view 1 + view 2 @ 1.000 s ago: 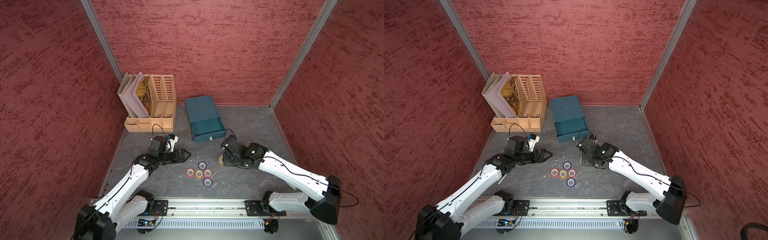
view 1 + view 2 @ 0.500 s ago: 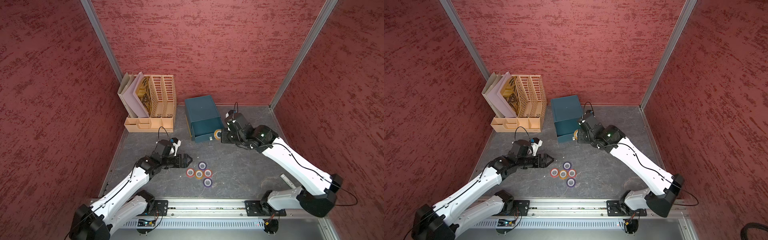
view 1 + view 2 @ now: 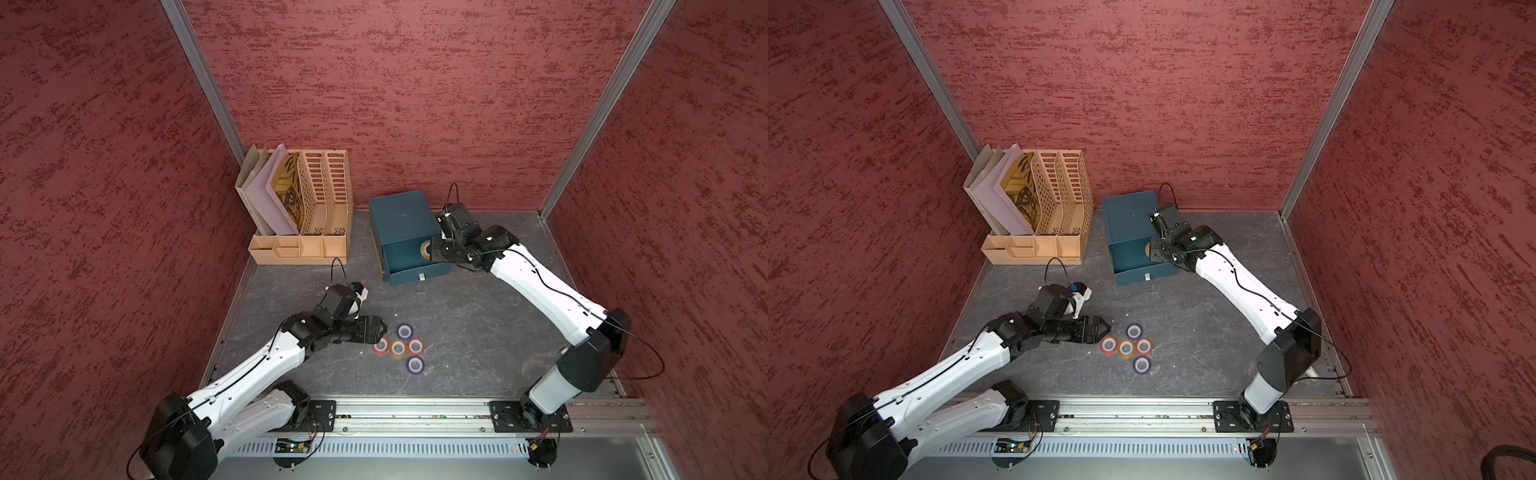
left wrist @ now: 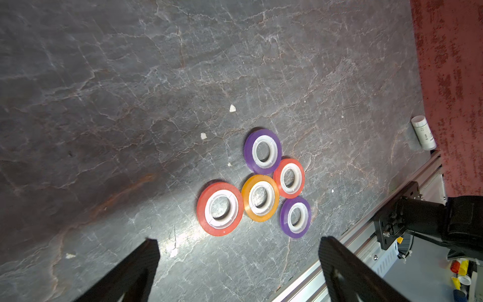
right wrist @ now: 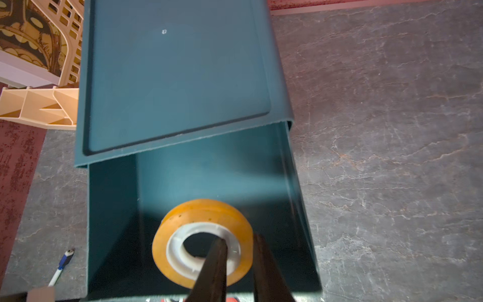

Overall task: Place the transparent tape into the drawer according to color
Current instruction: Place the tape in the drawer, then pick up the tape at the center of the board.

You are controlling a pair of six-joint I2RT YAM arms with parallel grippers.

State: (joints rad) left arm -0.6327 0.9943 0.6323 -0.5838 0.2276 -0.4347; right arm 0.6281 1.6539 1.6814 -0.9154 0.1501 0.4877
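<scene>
Finds the right gripper [image 5: 239,238] over the open drawer [image 3: 415,276] of the teal cabinet [image 3: 399,212], at the far middle of the table [image 3: 478,332]. Clamps there on the held orange-yellow roll [image 5: 206,210]: one finger through the pale core, the other against the outer rim, the band pinched between. Places that roll inside the drawer's outline, toward its right side in both top views; impossible to tell whether it touches the drawer floor. Marks a clear change from a second ago, with this gripper then raised over the table right of the cluster, and half a second ago at the drawer's near right corner.

Finds the left gripper [image 4: 239,240] just left of the cluster, jaws wide apart and empty, fingertips short of the left red roll [image 4: 220,209]. Stands nearer to that roll than a second ago.

Leaves five rolls flat on the table at the near middle, where they lay before: left red roll, middle orange-yellow roll [image 4: 260,198], right red roll [image 4: 289,178], far purple roll [image 4: 262,151], near purple roll [image 4: 295,217], packed close and mostly touching. Shows a tan file organizer [image 3: 307,216] at the far left.
</scene>
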